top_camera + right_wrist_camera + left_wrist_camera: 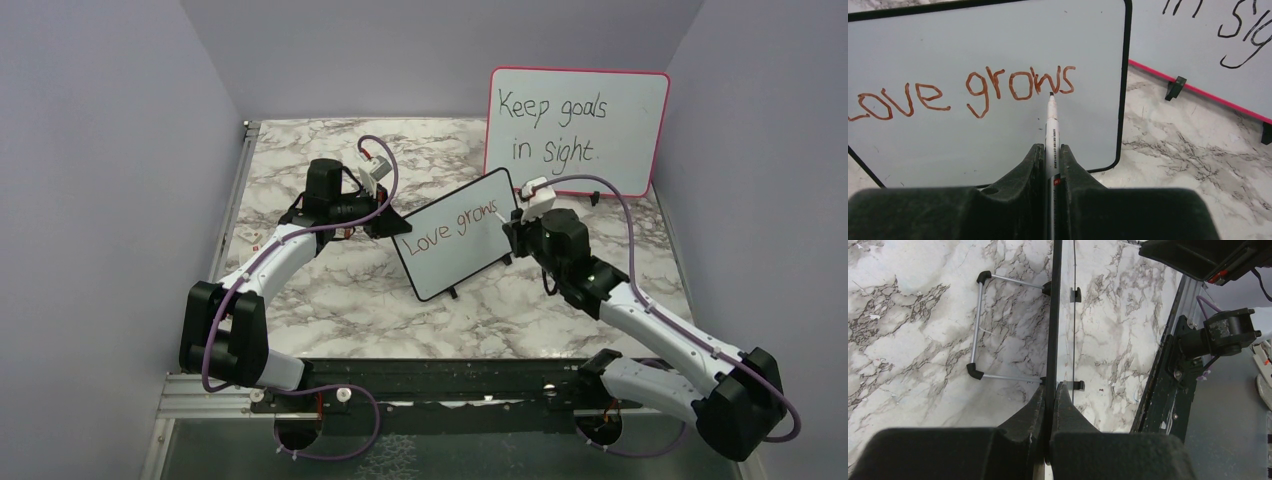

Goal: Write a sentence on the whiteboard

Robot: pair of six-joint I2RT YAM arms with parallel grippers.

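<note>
The whiteboard (455, 268) stands tilted in the middle of the marble table, black-framed with small black feet. On it the sentence (450, 225) reads "Love grows" (973, 92) in reddish-brown, on one line. My left gripper (392, 222) is shut on the board's left edge; in the left wrist view the thin black frame (1054, 315) runs between the jaws of the left gripper (1050, 387). My right gripper (515, 232) is at the board's right side. The right gripper (1049, 148) is shut on a white marker (1051, 125), whose tip sits just below the "w" of "grows".
A larger pink-framed board (575, 125) reading "Keep goals in sight" leans at the back right, close behind the whiteboard (1198, 40). A wire stand (979, 325) juts from the whiteboard's back. Grey walls close in both sides; a black rail (450, 380) runs along the near edge.
</note>
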